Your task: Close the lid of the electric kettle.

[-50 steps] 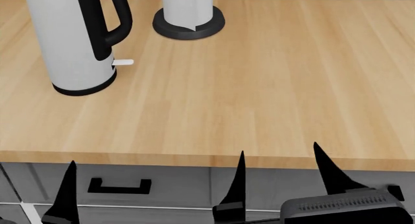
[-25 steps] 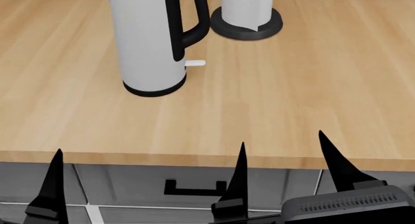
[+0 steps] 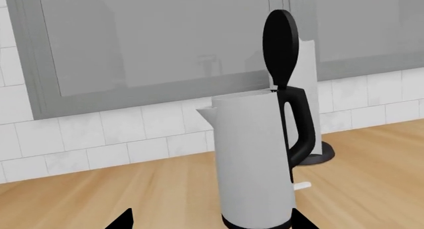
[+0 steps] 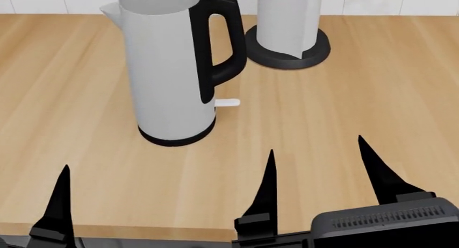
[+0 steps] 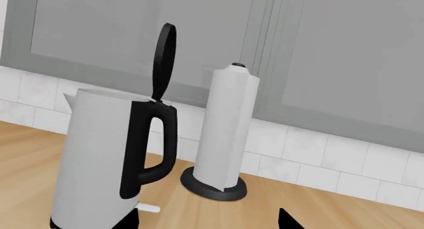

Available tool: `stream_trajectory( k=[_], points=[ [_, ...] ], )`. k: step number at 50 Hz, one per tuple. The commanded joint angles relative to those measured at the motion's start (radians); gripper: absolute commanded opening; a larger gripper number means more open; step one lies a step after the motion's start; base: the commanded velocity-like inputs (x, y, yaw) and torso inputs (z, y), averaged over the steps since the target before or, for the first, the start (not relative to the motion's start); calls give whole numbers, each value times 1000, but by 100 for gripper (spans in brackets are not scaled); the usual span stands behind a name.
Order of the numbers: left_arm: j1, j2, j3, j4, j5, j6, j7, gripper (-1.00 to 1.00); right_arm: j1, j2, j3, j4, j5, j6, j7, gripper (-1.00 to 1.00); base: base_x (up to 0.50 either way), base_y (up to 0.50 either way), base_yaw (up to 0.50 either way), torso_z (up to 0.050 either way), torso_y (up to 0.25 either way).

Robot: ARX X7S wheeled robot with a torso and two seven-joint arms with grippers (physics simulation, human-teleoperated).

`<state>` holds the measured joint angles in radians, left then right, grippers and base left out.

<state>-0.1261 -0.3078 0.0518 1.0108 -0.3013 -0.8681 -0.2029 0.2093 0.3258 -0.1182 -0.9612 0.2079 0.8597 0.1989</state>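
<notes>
your electric kettle [image 4: 169,70] stands upright on the wooden counter [image 4: 373,97], ahead of both grippers and nearer the left half of the head view. its lid [image 3: 279,51] stands straight up on its hinge above the black handle [image 4: 219,41], so the rim is uncovered. the spout points away from the handle, and the small white lever [image 4: 227,103] sticks out low on the handle side.

your left gripper [image 4: 165,197] sits low at the counter's near edge with its fingers spread wide and nothing between them; the kettle is just beyond that gap, untouched. your right gripper [image 4: 319,175] is also spread and empty, off to the kettle's handle side and well short of it.

the paper roll [image 5: 225,129] on its round black base stands just behind the kettle, beside the handle and apart from it.
</notes>
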Motion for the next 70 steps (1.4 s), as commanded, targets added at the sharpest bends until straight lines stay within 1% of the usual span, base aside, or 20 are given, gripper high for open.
stream_trajectory(
  k=[1,11,15,16,20,25,26,27,29,33,37,42,49,51,57,62,70],
  points=[
    [-1,-9,4,-1,-15,0,-11,100,3,8,-1,-6,2,6,8,100,492,0,0,0,0],
    [-5,-14,-6,7,-35,-5,-24,100,8,11,-7,-12,6,16,15,100,484,0,0,0,0],
    [-2,-14,-14,13,-48,4,-29,100,12,22,-45,-5,-11,43,25,100,232,0,0,0,4],
    [-2,-16,-13,12,-49,6,-30,100,7,25,-44,-5,-13,20,23,100,0,0,0,0,0],
    [-2,-19,-12,9,-57,11,-35,100,42,12,-9,-9,37,85,3,100,0,0,0,0,0],
    [17,-21,-16,-7,-66,49,-27,100,208,-13,132,-27,182,297,-61,100,0,0,0,0,0],
    [13,-25,-9,-15,-58,48,-31,100,248,6,120,-34,179,327,-57,100,0,0,0,0,0],
    [7,-24,-12,-9,-65,37,-33,100,291,-3,149,-31,207,370,-71,100,0,0,0,0,0],
    [1,-29,-10,-2,-67,31,-37,100,358,-5,181,-9,236,419,-89,100,0,0,0,0,0],
    [4,-30,-8,-17,-64,38,-44,100,463,28,195,11,243,482,-91,100,0,0,0,0,0],
    [-1,-35,1,-13,-63,29,-51,100,557,39,250,39,272,546,-113,100,0,0,0,0,0],
    [8,-39,-3,-14,-65,39,-55,100,638,89,201,88,272,583,-117,100,0,0,0,0,0],
    [9,-46,-13,-8,-78,35,-65,100,796,123,148,192,275,612,-132,100,0,0,0,0,0],
    [12,-48,-9,-14,-80,44,-68,100,840,124,150,217,278,624,-136,100,0,0,0,0,0],
    [11,-60,0,-14,-85,45,-87,100,990,128,80,290,275,670,-121,100,0,0,0,0,0],
    [12,-77,12,-9,-81,48,-106,100,1051,140,28,370,260,634,-122,100,0,0,0,0,0],
    [14,-90,15,-16,-96,60,-121,100,1136,127,-63,525,233,546,-143,100,0,0,0,0,0]
  ],
)
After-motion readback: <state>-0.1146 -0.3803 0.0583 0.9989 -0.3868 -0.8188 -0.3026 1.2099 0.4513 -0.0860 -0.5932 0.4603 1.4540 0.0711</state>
